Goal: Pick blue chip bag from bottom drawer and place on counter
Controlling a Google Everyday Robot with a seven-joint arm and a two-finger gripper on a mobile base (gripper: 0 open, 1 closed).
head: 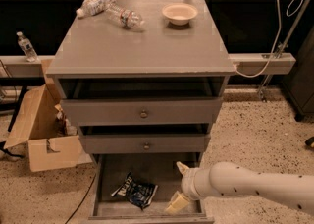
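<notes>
The blue chip bag [135, 191] lies crumpled on the floor of the open bottom drawer [156, 168], left of centre. My gripper [179, 185] is inside the drawer's right part, to the right of the bag and apart from it. Its two pale fingers [176, 202] are spread open and hold nothing. The white arm reaches in from the lower right. The counter [142, 46] is the grey top of the cabinet above.
Two clear plastic bottles [110, 9] and a small white bowl [179, 13] lie at the back of the counter. The two upper drawers [143, 114] stand slightly open. An open cardboard box [41, 129] sits on the floor to the left.
</notes>
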